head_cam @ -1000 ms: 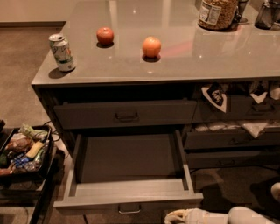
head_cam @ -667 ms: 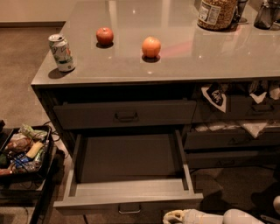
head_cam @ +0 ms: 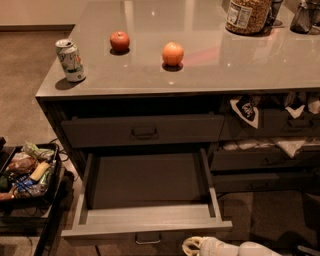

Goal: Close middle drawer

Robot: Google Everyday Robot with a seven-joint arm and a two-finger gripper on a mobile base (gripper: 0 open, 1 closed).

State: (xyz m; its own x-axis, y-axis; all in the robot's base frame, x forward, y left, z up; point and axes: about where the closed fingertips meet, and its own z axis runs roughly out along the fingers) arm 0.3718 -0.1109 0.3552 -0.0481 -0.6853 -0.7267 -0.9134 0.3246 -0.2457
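**Task item.** The middle drawer (head_cam: 145, 185) stands drawn out almost to full length below the counter (head_cam: 210, 75). Its box is bare inside. Its front panel (head_cam: 105, 231) lies close to the bottom edge of the view, with the pull handle (head_cam: 148, 239) at centre. The top drawer (head_cam: 142, 131) above it is slightly open.

**Gripper.** The gripper (head_cam: 195, 246) sits low at the bottom edge, just right of the pull handle and just outside the front panel, on a pale arm (head_cam: 260, 248) entering from the right. Nothing is seen in its grasp. How far it is open cannot be told.

**Step in hand (judgement).** The push has not begun.
- Contact should be made square on the front panel, near the centre line.
- The push should run straight toward the cabinet until the panel sits shut under the top drawer.
- Contact too far right may rack the long box in its runners.

**Surroundings.**
- A black tray (head_cam: 56, 165) of packets stands near the drawer's left front corner, apart from it.
- On the counter are a can (head_cam: 70, 60) at the left front corner, then an apple (head_cam: 120, 41) and an orange (head_cam: 173, 53). A jar (head_cam: 250, 15) stands at the back right.
- The right-hand drawers (head_cam: 265, 162) stand beside the task drawer, with cloths or bags hanging over them.
- No obstruction is observed in the drawer's path.
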